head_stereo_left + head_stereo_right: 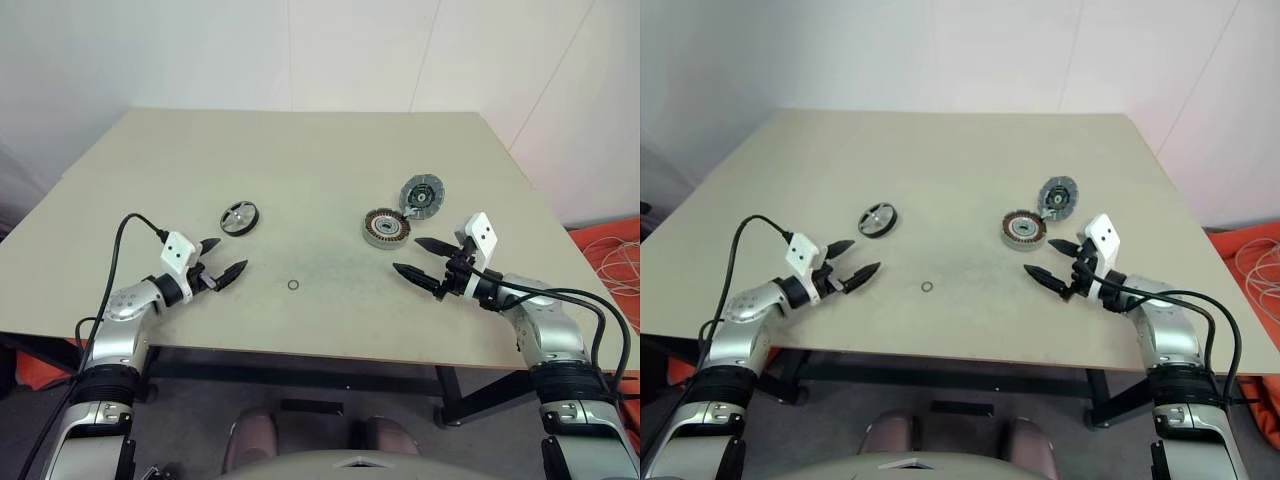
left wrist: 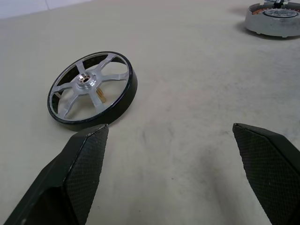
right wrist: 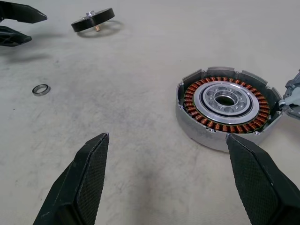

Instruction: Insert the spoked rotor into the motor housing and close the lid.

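Observation:
The spoked rotor (image 1: pixel 240 217), silver with a black rim, lies on the table left of centre, also close in the left wrist view (image 2: pixel 91 88). My left gripper (image 1: pixel 221 259) hovers just short of it, open and empty. The motor housing (image 1: pixel 386 227) with copper coils sits right of centre, large in the right wrist view (image 3: pixel 226 106). The lid (image 1: pixel 422 194) leans tilted just behind the housing, touching its far edge. My right gripper (image 1: pixel 422 260) is open and empty, a little nearer than the housing.
A tiny silver ring (image 1: pixel 292 286) lies on the beige table (image 1: pixel 300 150) between the two grippers, seen too as the ring (image 3: pixel 41 89). A white wall stands behind the table. Orange cloth and cables (image 1: pixel 610 260) lie on the floor at right.

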